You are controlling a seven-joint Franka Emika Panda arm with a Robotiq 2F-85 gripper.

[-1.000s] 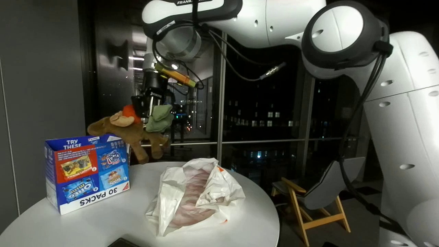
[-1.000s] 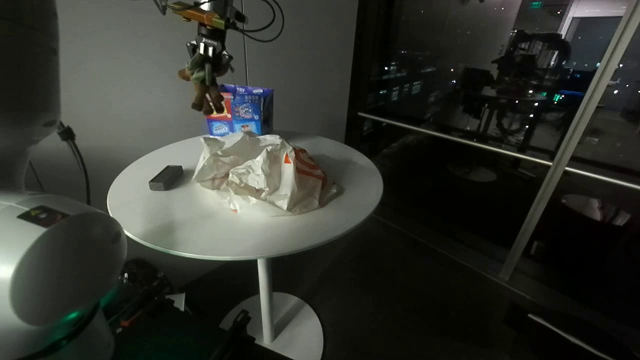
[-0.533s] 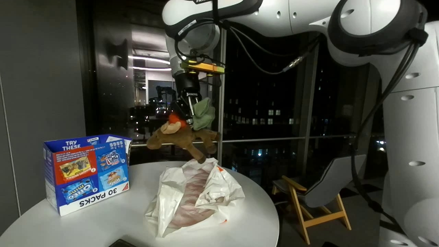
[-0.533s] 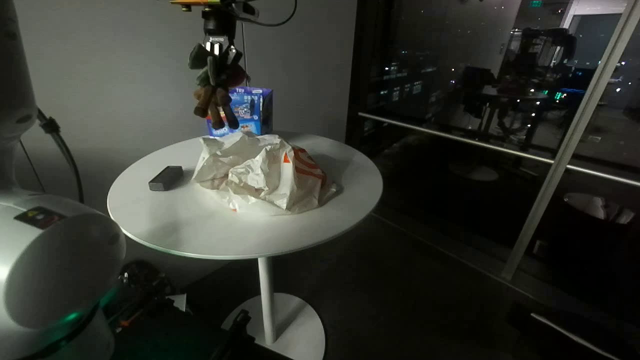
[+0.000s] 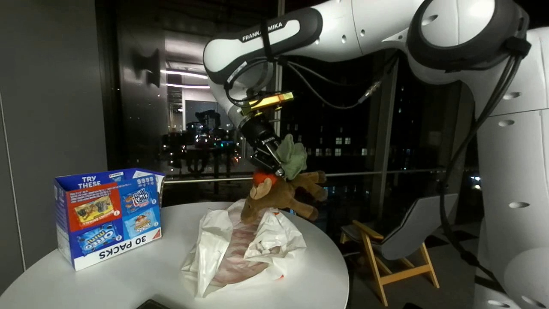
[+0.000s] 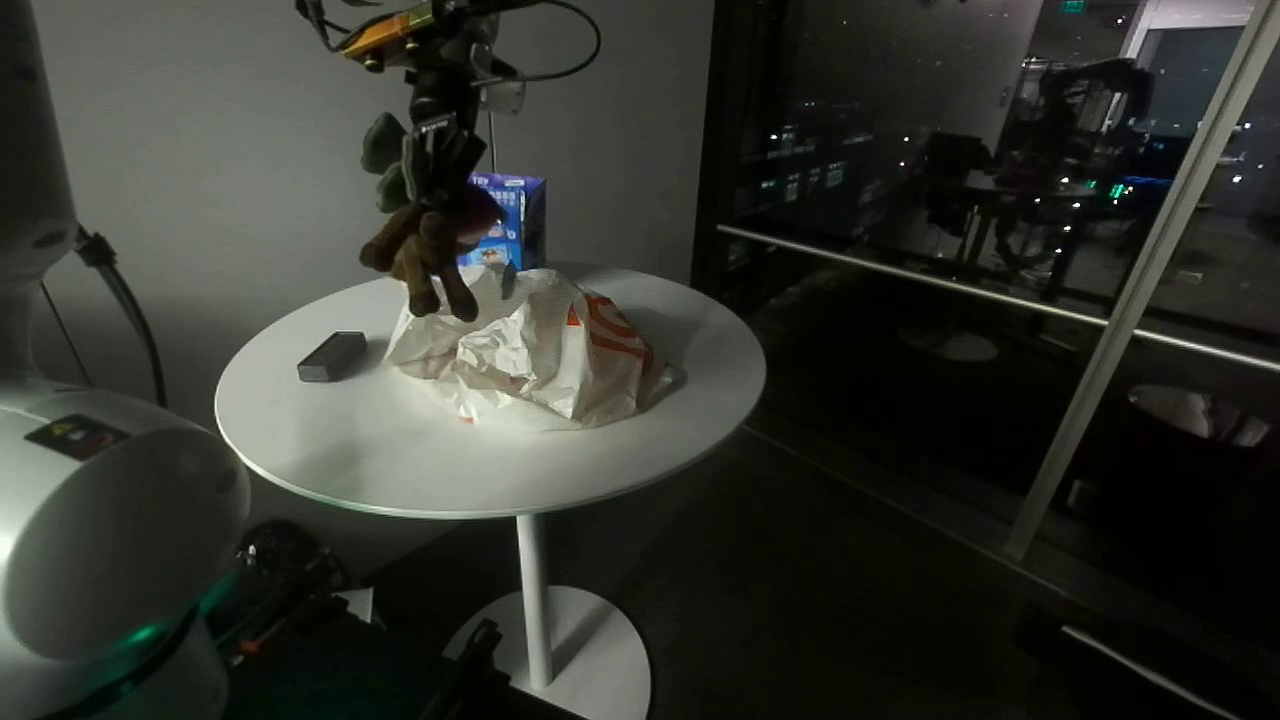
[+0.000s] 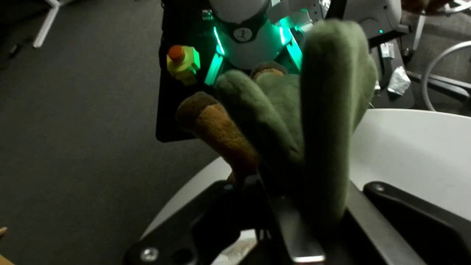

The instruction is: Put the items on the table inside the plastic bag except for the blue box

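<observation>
A brown plush animal with an orange-red round part and green leafy flaps hangs in the air, head pointing down. My gripper, tilted, is shut on the toy; in the wrist view the green flaps rise from between the fingers. The wrinkled whitish plastic bag lies with its pinkish inside facing up. In both exterior views, the toy overlaps the back part of the bag; contact cannot be told. The blue box stands upright on the white table, left of the bag.
A dark grey block lies on the table, beside the bag. Behind the table runs a window wall with a metal rail. A wooden-armed chair stands off to one side, beyond the table edge.
The gripper has carried the toy away from above the blue box toward the bag and lower. During the last half second it has tilted, swinging the toy's head downward.
</observation>
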